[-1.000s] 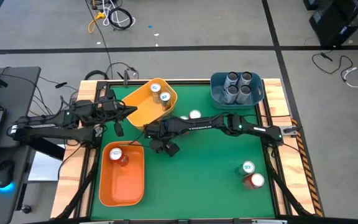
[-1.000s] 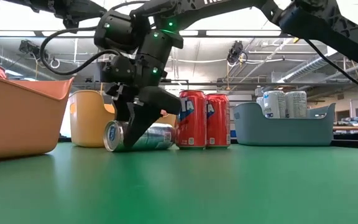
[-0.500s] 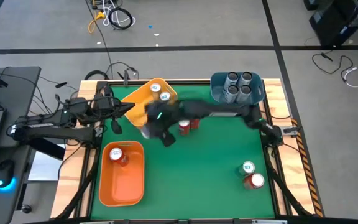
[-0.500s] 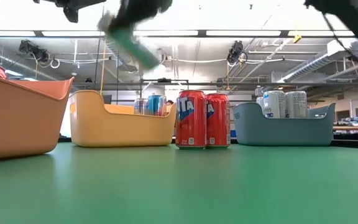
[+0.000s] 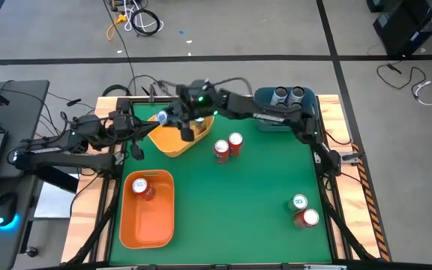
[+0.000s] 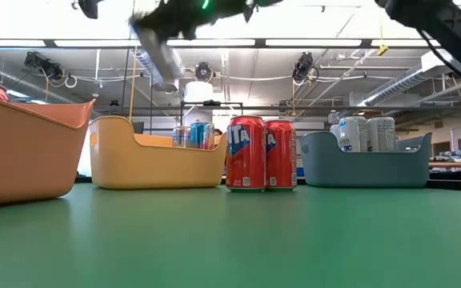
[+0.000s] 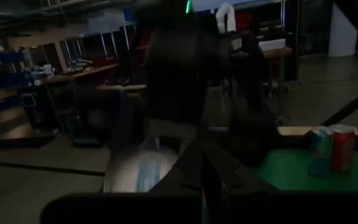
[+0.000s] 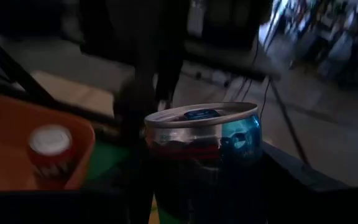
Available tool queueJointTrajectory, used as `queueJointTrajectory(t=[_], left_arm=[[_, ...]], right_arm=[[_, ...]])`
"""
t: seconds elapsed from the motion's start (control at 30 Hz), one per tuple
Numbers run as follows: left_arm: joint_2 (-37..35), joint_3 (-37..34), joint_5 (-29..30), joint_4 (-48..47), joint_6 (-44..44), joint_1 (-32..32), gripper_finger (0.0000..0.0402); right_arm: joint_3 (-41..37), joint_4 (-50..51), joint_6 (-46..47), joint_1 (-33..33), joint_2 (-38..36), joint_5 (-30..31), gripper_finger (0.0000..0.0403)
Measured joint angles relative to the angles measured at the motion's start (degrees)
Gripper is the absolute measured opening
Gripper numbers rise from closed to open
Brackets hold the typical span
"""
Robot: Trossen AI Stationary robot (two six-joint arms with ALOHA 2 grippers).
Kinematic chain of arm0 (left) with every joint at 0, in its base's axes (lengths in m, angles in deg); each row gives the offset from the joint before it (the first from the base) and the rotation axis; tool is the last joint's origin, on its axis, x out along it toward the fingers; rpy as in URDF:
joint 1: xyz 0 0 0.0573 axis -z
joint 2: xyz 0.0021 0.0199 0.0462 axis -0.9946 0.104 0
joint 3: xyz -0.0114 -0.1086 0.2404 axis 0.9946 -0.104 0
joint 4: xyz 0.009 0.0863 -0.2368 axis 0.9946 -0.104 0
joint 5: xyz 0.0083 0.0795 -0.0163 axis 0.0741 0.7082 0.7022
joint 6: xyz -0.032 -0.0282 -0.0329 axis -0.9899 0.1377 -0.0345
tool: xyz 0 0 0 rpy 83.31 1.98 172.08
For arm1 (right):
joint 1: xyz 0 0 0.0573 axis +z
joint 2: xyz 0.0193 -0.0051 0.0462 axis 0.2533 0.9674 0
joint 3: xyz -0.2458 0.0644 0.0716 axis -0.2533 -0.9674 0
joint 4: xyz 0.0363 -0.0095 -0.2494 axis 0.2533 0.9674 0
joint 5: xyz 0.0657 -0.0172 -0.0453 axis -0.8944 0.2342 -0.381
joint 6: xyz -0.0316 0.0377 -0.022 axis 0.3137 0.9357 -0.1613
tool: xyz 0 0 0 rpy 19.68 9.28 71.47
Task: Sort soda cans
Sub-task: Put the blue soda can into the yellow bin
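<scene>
My right gripper (image 5: 172, 120) is high over the yellow bin (image 5: 172, 144), shut on a dark can with a teal-marked silver top (image 5: 161, 118). That can shows blurred in the low view (image 6: 154, 50) and close up in the right wrist view (image 8: 204, 155). Other cans stand inside the yellow bin (image 6: 192, 136). Two red cans (image 5: 228, 146) stand upright on the mat beside the bin (image 6: 262, 154). My left gripper (image 5: 150, 131) is high above the bin's left rim, fingers together. My right gripper pinches the can's body (image 8: 229, 180) between its two fingers, below the top rim (image 8: 201, 115). The can is lifted clear above the yellow bin and tilted, its top toward the table's left side. My left gripper is shut high above the yellow bin's left rim (image 5: 154, 133), coming level from the table's left. Its wrist view is dim but shows the closed fingers. The bin stands on the mat.
An orange bin (image 5: 147, 225) at the near left holds one red can (image 5: 141, 187). A blue bin (image 5: 265, 120) at the far right holds silver cans (image 5: 287, 95). A silver-topped can (image 5: 299, 202) and a red can (image 5: 307, 218) stand near the right edge. Bare green mat lies between them.
A second ago my right gripper was down on the mat around a can lying on its side by the red cans. It has lifted that can clear and swung it up and toward the far-left, over the yellow bin. The two red cans stayed put.
</scene>
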Motion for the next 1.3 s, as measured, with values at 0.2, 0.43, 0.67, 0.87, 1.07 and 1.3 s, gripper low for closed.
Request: queueJointTrajectory(t=[0.2, 0.43, 0.67, 0.87, 1.07, 1.3], left_arm=[[-1.85, 0.0, 0.03, -2.01, 0.2, -0.39, 0.0001], [-4.18, 0.0, 0.26, -3.29, 0.85, -1.17, 0.0001], [-3.45, -2.29, 3.15, -4.53, -0.54, -4.55, 0.0], [-3.26, -4.71, -0.31, -1.56, -1.67, -11.01, 0.0], [0.9, -9.58, -7.89, 7.5, -4.8, -18.17, 0.0], [9.6, -11.19, -16.97, 17.2, -7.03, -23.31, 0.0]], right_arm=[[-9.03, -13.04, 3.06, 0.23, -0.57, 3.18, 0.0215], [-21.92, -34.69, 9.1, -0.22, -1.53, 7.91, 0.0215], [-32.98, -53.63, 12.65, 0.4, -3.86, 14.98, 0.0215], [-39.55, -56.6, 14.17, 0.83, -10.02, 14.3, 0.0215], [-45.46, -62.55, 16.39, 0.8, -9.55, 14.93, 0.0215], [-46.71, -67.02, 18.46, 1.19, -7.89, 18.13, 0.0215]])
